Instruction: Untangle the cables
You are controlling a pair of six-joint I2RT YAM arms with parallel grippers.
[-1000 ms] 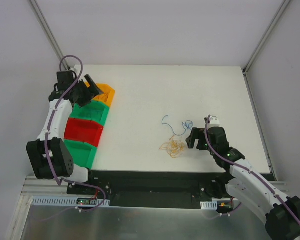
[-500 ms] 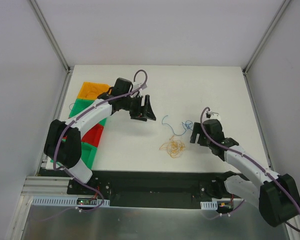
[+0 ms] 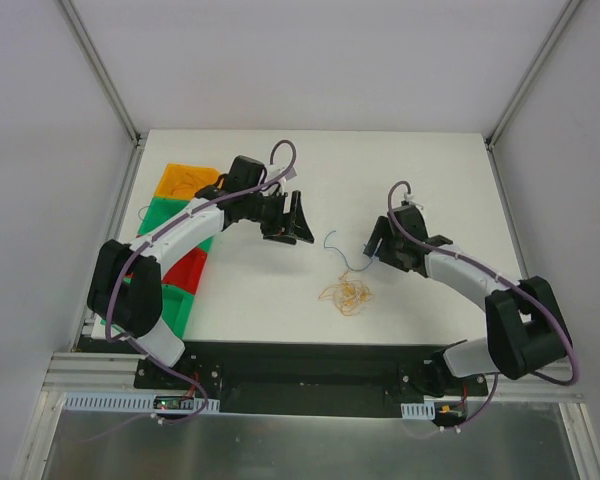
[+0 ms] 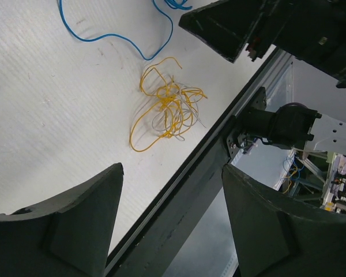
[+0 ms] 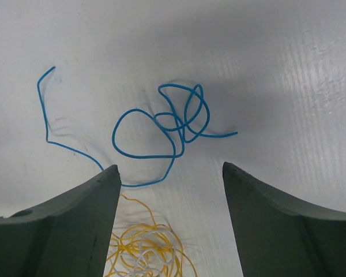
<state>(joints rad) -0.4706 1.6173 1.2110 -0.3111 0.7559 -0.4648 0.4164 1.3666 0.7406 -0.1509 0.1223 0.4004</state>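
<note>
Loosely looped blue cable [image 5: 174, 122], yellow-white cable clump [image 4: 168, 107] beside, left gripper [image 4: 172, 173] and right gripper [image 5: 170, 168] agape

2 arms [image 3: 175, 236], 4 bins [image 3: 183, 181], 2 cable bunches [image 3: 346, 294]

Left end effector [image 4: 172, 168], right end effector [image 5: 169, 167], agape

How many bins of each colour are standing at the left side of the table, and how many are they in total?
Orange bin: 1
Green bins: 2
Red bin: 1
Total: 4
</note>
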